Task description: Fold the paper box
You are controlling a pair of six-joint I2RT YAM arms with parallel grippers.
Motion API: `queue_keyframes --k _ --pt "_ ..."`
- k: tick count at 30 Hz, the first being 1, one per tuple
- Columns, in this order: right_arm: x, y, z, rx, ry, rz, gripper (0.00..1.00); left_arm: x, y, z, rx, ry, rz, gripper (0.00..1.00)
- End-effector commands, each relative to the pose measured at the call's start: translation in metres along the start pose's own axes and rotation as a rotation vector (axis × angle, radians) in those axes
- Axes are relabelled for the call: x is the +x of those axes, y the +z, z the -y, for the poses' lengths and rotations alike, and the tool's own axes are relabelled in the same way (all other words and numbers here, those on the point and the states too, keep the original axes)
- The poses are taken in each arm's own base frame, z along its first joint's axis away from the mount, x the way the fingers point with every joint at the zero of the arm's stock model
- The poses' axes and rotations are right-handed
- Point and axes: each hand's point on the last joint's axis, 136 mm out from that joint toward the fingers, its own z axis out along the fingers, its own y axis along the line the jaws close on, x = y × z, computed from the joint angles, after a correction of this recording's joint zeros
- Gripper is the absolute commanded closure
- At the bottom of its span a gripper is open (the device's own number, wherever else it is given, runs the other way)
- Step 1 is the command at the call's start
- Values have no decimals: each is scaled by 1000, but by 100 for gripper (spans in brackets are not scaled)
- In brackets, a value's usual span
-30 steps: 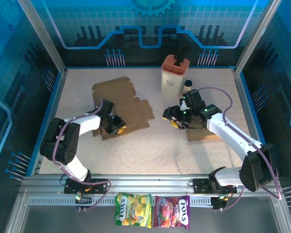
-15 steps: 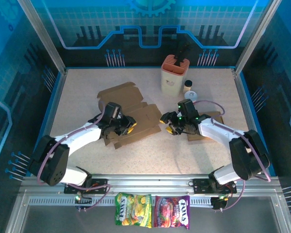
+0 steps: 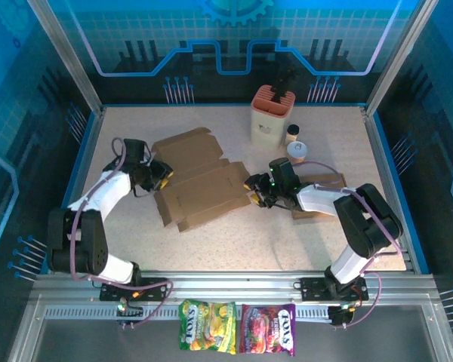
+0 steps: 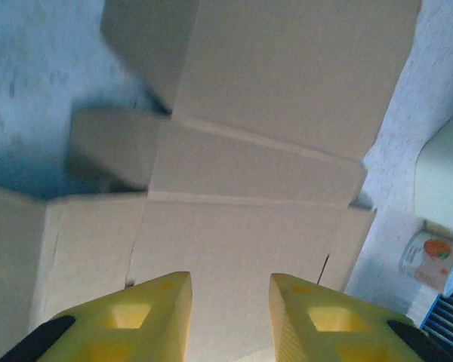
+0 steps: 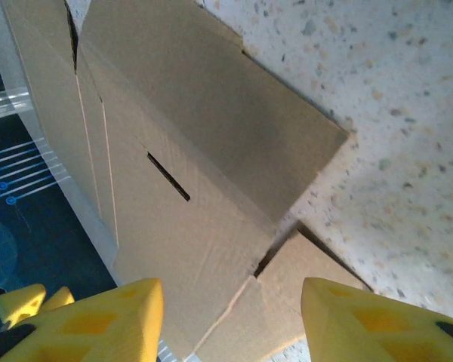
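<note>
Left gripper [image 3: 158,175] sits at the left edge of the paper box [image 3: 204,185], its yellow fingers [image 4: 155,309] parted with nothing between them. The right gripper [image 3: 254,191] sits at the opposite edge, fingers half open and likewise holding nothing. The paper box is a flat die-cut blank lying opened out near the middle of the tabletop [image 3: 234,241], between the two grippers. Creases and a slot show on it, but from overhead no wall stands upright and no flap is tucked. By my judgement the folding has barely begun: the sides have yet to be lifted, the tabs tucked in and the lid closed.
</note>
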Motion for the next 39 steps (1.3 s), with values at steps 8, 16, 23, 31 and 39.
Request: queue_keyframes --k 8,16,23,31,39 --pt "-9 18 -4 -44 5 43 49 -26 57 -13 -96 112 -94 70" --pt "-13 30 -1 -73 16 51 52 -11 74 -33 -162 157 -160 72" --pt "-18 30 -5 -108 -5 83 56 -6 79 -37 -174 165 -171 73" --pt "-24 25 -13 -108 1 112 95 -9 74 -26 -160 205 -147 73" --pt "-24 2 -36 -46 85 116 100 15 11 55 -57 605 10 62"
